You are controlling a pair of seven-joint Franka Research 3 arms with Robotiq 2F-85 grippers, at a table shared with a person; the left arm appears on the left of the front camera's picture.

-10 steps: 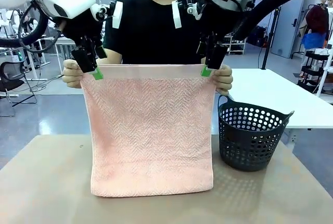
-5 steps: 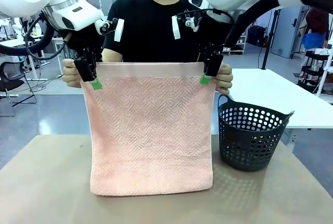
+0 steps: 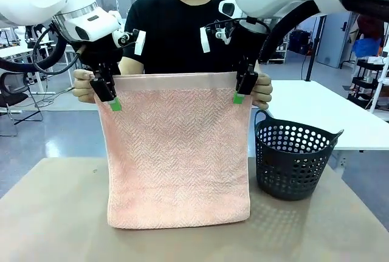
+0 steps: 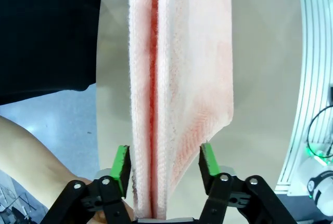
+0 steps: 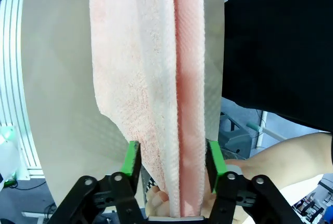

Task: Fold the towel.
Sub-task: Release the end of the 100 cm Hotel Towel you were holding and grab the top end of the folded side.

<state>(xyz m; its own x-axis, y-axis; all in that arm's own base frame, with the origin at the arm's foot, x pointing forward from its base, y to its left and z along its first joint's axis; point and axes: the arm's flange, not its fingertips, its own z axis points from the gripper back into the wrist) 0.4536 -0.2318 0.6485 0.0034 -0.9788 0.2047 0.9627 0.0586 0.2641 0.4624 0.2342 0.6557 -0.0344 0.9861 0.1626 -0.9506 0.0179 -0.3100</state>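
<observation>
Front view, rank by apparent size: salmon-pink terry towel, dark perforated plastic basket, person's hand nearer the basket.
1. Salmon-pink terry towel.
2. Dark perforated plastic basket.
3. Person's hand nearer the basket; clearly smallest, though farther from camera.

Basket sits on table, right of towel.

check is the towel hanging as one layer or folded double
Folded double: both wrist views show the towel hanging as two layers side by side.
</observation>
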